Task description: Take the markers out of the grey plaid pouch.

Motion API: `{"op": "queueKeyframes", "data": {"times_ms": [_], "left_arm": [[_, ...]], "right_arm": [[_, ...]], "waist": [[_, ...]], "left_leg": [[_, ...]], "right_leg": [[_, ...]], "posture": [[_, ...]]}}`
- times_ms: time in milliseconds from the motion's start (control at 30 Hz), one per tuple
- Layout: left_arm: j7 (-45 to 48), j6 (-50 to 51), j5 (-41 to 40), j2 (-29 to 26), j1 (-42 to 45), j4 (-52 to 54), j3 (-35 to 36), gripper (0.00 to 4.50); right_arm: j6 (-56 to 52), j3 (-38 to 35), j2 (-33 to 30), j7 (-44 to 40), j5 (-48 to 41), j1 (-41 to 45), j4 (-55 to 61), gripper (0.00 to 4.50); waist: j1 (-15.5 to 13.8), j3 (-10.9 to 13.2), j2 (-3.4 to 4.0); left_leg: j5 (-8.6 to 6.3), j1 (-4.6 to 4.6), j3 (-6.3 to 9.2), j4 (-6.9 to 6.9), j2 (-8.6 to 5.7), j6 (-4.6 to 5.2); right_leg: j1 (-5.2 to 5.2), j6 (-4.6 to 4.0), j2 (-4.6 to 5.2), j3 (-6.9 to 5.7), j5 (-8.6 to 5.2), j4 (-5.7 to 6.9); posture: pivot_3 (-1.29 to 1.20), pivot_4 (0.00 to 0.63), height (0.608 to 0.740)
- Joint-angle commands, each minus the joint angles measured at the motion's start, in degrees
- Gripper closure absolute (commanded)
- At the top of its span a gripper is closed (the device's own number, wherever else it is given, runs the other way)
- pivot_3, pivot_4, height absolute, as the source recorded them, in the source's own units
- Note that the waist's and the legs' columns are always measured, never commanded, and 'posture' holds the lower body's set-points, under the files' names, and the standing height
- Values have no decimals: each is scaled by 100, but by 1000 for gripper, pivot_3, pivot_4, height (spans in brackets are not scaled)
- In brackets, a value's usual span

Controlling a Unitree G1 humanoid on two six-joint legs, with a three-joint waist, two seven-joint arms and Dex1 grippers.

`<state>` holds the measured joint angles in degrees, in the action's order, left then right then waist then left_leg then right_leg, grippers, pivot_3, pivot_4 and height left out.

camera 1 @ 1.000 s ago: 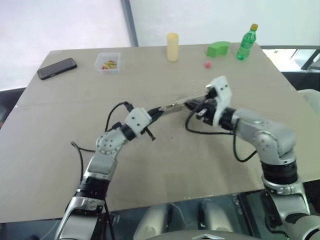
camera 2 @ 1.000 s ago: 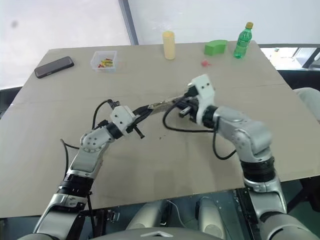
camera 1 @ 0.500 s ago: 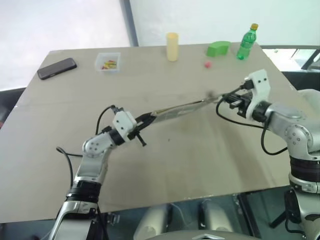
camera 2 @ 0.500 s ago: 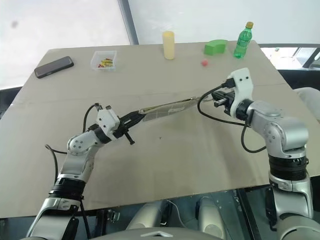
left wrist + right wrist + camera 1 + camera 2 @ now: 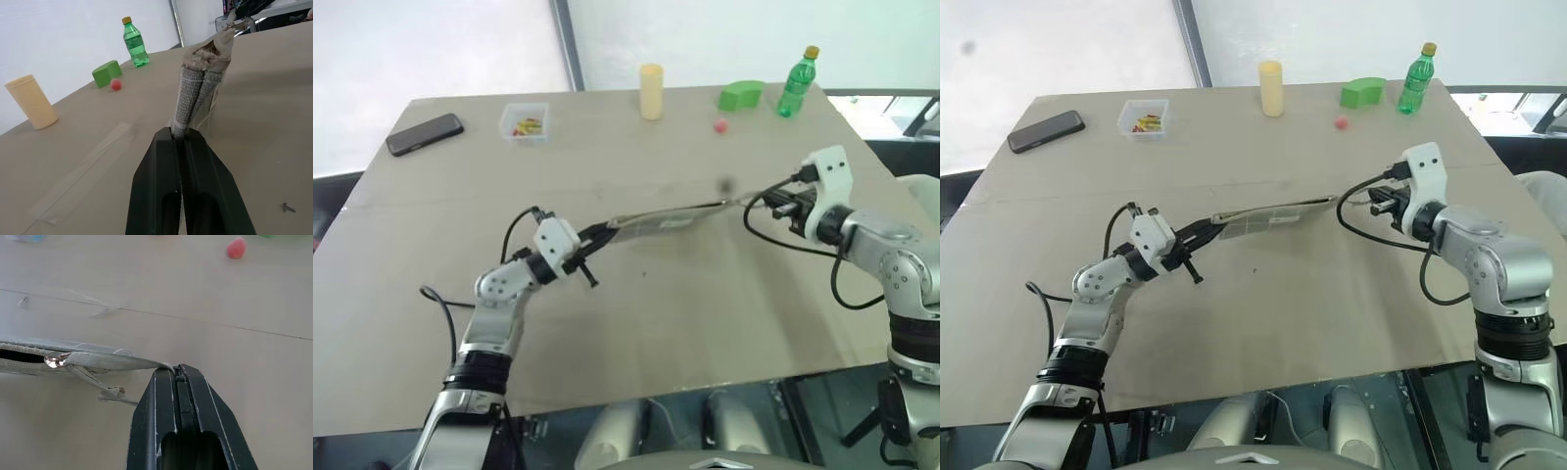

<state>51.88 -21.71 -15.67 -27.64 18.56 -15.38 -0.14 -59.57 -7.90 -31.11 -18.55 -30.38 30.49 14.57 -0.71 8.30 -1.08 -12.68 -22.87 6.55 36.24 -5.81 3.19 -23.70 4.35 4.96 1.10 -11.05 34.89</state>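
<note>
pouch stretching between two clamped grippers above the table

head views: the grey plaid pouch [image 5: 661, 216] is hanging taut over the table [image 5: 705, 323], the left gripper [image 5: 597, 233] pinching one end, the right gripper [image 5: 773, 199] the other. left wrist view: fingers [image 5: 166, 186] pressing together on fabric. right wrist view: fingers [image 5: 161, 406] nipping the pouch's tab beside the zipper pull [image 5: 55, 360], the zip gaping partly open.
</note>
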Motion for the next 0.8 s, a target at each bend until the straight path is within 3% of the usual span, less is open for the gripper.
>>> {"op": "queueKeyframes", "data": {"times_ms": [33, 400, 533, 633, 733, 800], "left_arm": [[85, -132, -125, -50, 70, 72, 176, 4500], [455, 35, -360, -90, 23, 137, 215, 4500], [555, 69, -376, -88, 102, 107, 190, 4500], [532, 100, -308, -18, 176, 105, 116, 4500], [507, 116, -244, 54, 271, 72, 55, 4500], [507, 130, -221, 82, 339, 38, 36, 4500]], "right_arm": [[71, -270, -141, 97, 154, 8, 17, 4475], [74, -298, -128, 216, 321, -71, 0, 4475], [321, 50, -466, -264, 343, -278, 511, 4475], [280, 68, -550, -441, 151, -525, 1090, 3651], [38, -94, -508, -516, -177, -752, 1690, 2229], [-192, -343, -582, -591, -513, -933, 2165, 2229]], "waist": [[-1, 0, 0], [-2, 0, 1], [-12, 4, 6], [-9, 5, 7], [-7, 5, 7], [-9, 5, 7]], "left_leg": [[0, 0, 0, 0, 0, 0], [0, 0, 0, -1, 0, 0], [0, -1, 1, -1, 0, 0], [0, -4, 2, -1, 0, 1], [0, -4, 2, 0, 0, 1], [-1, -3, 2, 0, 1, 1]], "right_leg": [[0, 0, 0, 0, 0, 0], [0, 0, 0, -1, 0, -1], [0, 0, 0, -2, 0, -1], [0, 1, 0, -4, -1, -6], [0, 1, 1, -3, 0, -5], [1, 1, 1, -3, 0, -4]], "posture": [[0, 150, 740], [0, 150, 740], [0, 150, 740], [0, 150, 740], [0, 150, 740], [0, 150, 740]]}}
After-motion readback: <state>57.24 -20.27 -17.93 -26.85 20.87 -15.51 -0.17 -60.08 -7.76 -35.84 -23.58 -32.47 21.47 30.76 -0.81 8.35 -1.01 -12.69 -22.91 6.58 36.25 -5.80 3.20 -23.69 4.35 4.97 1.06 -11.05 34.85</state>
